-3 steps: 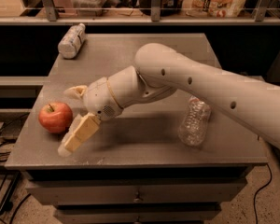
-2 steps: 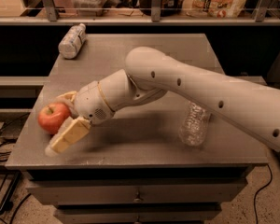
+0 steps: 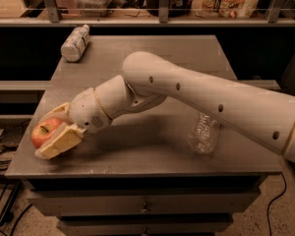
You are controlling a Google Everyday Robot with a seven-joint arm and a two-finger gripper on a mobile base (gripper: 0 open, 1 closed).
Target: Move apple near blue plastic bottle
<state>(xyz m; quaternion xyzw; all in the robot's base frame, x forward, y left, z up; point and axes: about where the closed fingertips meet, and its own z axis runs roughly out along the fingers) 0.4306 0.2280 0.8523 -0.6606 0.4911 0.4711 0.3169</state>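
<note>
We see a grey table (image 3: 152,156) with drawers (image 3: 145,200) in its near face. A large, pale robot arm (image 3: 196,97) comes in from the right edge and stretches across the tabletop toward the near left corner.

A clear crinkled bottle (image 3: 204,134) stands right of centre on the table, just on the near side of the arm and partly hidden by it.

The blue plastic bottle (image 3: 75,43) lies on its side at the far left corner of the table, its broad whitish label facing up.

The gripper (image 3: 48,134) is low over the near left corner. Its two flat, cream fingers (image 3: 61,142) are clenched on the apple (image 3: 42,132), one on the far side and one on the near side.

The apple is red-orange, with its short stem pointing up. It sits at the near left edge of the table, well apart from the blue plastic bottle, which is farther back on the same side.
</note>
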